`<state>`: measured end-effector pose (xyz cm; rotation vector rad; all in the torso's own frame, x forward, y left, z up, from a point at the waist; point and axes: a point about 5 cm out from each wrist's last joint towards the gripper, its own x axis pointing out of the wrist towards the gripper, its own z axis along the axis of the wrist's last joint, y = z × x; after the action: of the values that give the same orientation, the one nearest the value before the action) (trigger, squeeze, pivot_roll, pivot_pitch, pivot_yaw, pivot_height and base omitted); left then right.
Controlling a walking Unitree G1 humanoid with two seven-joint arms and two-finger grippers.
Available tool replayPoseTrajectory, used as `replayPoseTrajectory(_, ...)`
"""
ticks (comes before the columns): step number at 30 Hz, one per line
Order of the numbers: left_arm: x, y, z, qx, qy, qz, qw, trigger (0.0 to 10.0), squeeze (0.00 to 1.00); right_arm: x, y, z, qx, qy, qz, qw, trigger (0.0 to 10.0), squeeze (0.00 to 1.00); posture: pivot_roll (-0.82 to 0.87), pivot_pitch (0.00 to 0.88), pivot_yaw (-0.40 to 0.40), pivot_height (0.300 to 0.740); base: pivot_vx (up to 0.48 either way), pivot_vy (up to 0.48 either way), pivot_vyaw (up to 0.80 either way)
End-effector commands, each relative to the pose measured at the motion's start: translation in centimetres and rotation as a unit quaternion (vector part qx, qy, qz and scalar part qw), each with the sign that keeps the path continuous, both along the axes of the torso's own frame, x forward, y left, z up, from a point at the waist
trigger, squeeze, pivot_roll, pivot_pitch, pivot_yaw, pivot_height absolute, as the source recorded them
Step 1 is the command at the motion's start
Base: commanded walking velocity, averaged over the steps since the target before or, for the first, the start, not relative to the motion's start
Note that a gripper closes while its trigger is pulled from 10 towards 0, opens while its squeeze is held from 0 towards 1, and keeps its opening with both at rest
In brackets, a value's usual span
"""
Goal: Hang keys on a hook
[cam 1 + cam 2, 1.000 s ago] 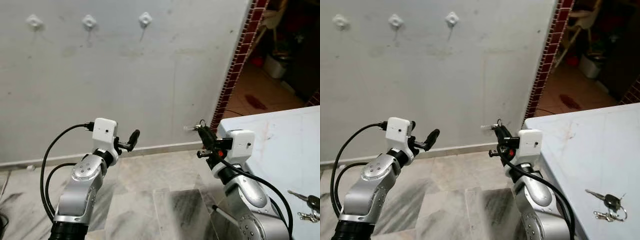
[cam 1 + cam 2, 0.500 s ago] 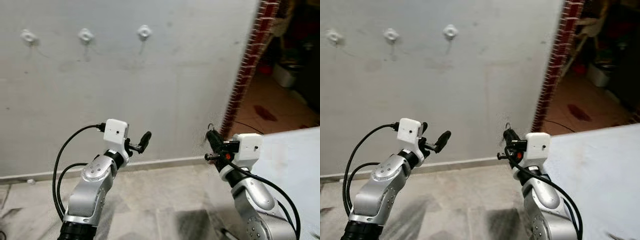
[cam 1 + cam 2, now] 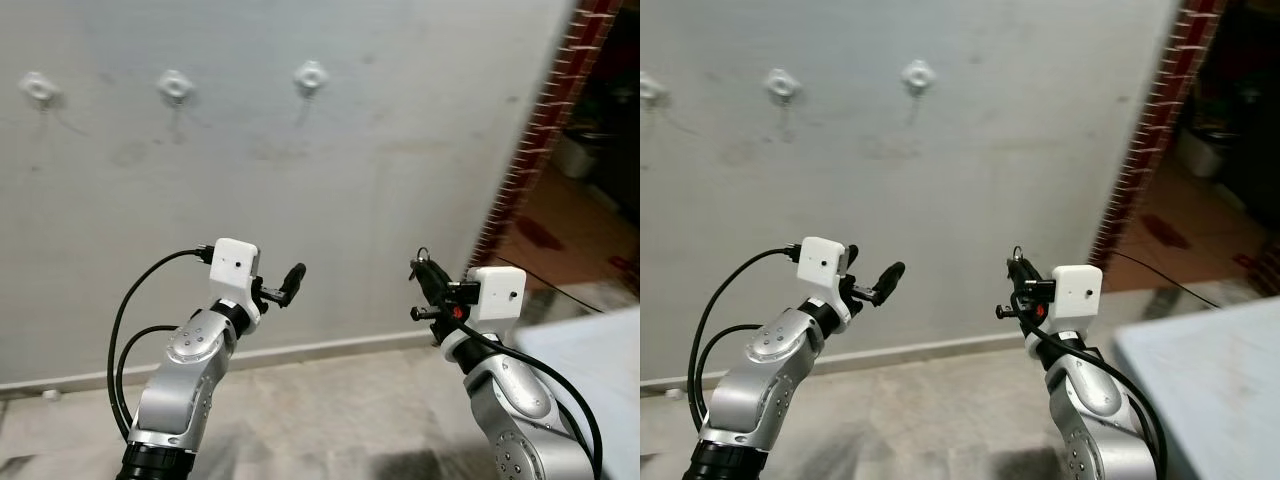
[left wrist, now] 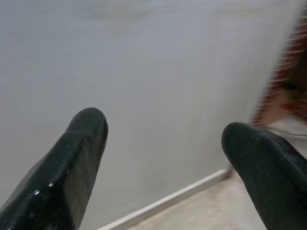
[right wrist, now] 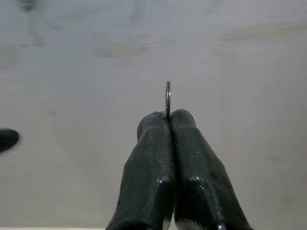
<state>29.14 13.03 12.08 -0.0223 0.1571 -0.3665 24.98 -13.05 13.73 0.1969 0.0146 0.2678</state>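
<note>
Right gripper [image 5: 169,115] pinched a thin ring [image 5: 167,96], probably the keys | hooks [image 3: 309,76] far, up-left | left gripper [image 4: 163,139] apart, nearer hooks.

Three hooks [image 3: 176,86] up high in a row on the wall [image 3: 380,150] straight ahead, well above both grippers. Left gripper [image 3: 294,277] left of the right gripper [image 3: 420,268], key ring [image 5: 167,97] sticking out past its fingertips. Doorway [image 3: 590,130] off to the right, table corner [image 3: 1210,370] low on the right.
</note>
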Motion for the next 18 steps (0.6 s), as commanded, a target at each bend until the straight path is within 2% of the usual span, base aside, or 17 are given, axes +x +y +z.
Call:
replayPoseTrajectory(1, 0.22, -0.16, 0.49, -0.001, -0.008, -0.004, 1.000, 10.0, 0.00, 0.02, -0.25, 0.44, -0.006, -0.011, -0.003, 1.000, 10.0, 0.00, 0.09, 0.000, 0.007, 0.740, 0.472, 0.000, 0.00)
replayPoseTrajectory(14, 0.10, -0.29, 0.46, -0.001, -0.008, -0.002, 1.000, 10.0, 0.00, 0.14, -0.11, 0.40, -0.007, -0.012, 0.002, 1.000, 10.0, 0.00, 0.10, 0.000, 0.002, 0.740, 0.470, 0.000, 0.00)
replayPoseTrajectory(18, 0.03, -0.36, 0.38, 0.000, -0.005, -0.004, 1.000, 10.0, 0.00, 0.14, -0.08, 0.33, -0.007, -0.011, 0.002, 1.000, 10.0, 0.00, 0.10, 0.000, 0.002, 0.740, 0.385, -0.282, 0.00)
